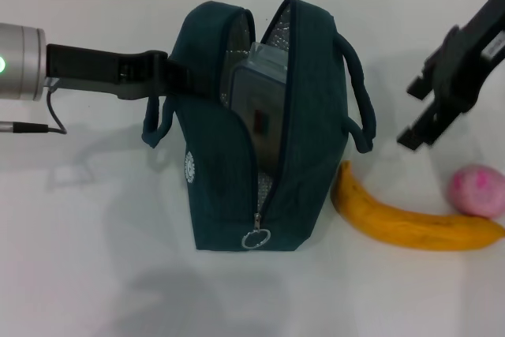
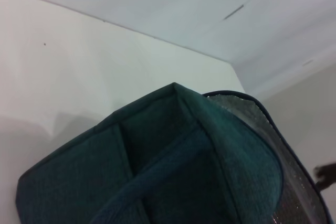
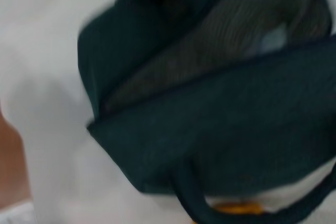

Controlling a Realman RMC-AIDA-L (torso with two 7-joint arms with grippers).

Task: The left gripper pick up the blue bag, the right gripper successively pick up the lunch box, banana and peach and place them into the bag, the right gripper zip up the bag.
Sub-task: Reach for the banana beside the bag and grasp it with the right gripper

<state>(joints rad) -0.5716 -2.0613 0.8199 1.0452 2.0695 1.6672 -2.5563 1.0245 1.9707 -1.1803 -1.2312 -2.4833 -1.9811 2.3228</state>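
The blue bag (image 1: 260, 155) stands on the table's middle with its zipper open and silver lining showing. The lunch box (image 1: 256, 96) sits upright inside it, mostly hidden by the bag's walls. My left gripper (image 1: 168, 76) reaches in from the left and is shut on the bag's left upper edge, by the handle. To the right of the bag, my right gripper (image 1: 413, 112) hangs open and empty above the table. Below it lie the banana (image 1: 410, 225) and the pink peach (image 1: 477, 190). The left wrist view shows the bag (image 2: 173, 166) in its lower part; the right wrist view shows the bag (image 3: 220, 129) and a sliver of banana (image 3: 233, 208).
The white table (image 1: 95, 258) spreads around the bag. The zipper's metal ring pull (image 1: 256, 238) hangs at the bag's near lower end. A cable (image 1: 31, 126) trails from the left arm at the far left.
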